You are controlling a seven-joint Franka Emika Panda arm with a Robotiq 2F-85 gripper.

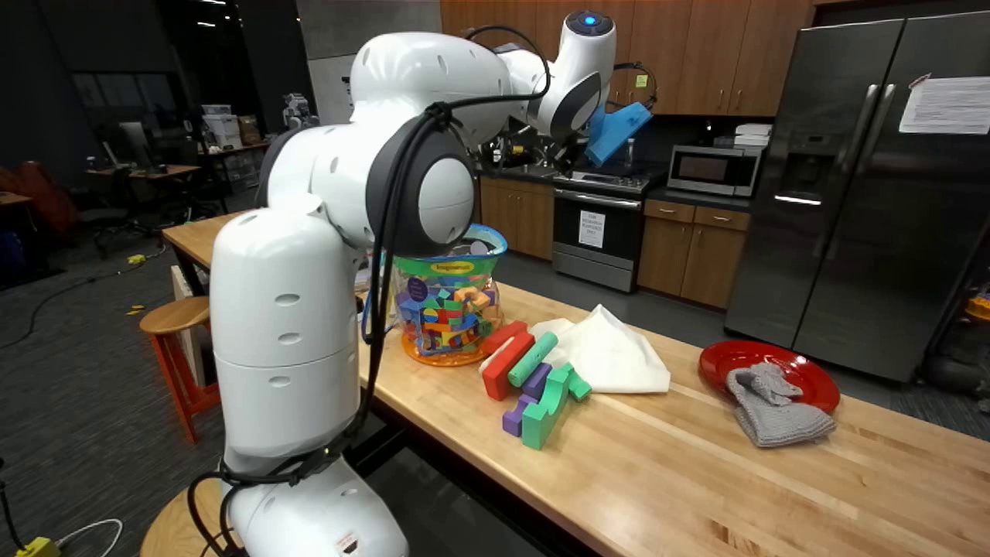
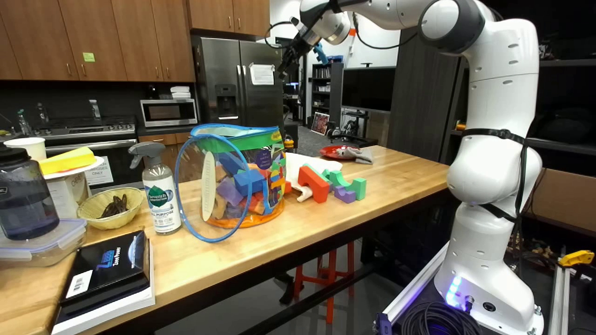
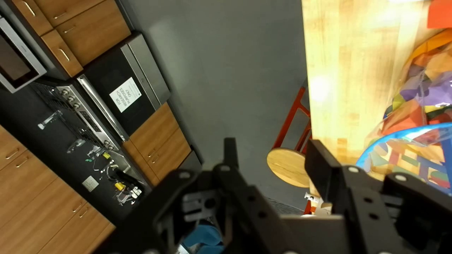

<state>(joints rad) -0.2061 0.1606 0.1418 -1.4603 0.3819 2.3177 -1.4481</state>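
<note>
Black gripper [image 3: 271, 155] hangs high, jaws spread, nothing between; clear block bag [image 3: 406, 132] is at its 3 o'clock in wrist view. Positioning stage imo, any grab would mean lowering first.

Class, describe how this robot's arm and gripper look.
The arm is white and rounded, with oval dimples and dark grey joint bands. Black cables are strapped along it; a blue light tops the wrist, with a bright blue piece below. The gripper is black, angular and jointed, with two fingers and round, pale screw heads.
</note>
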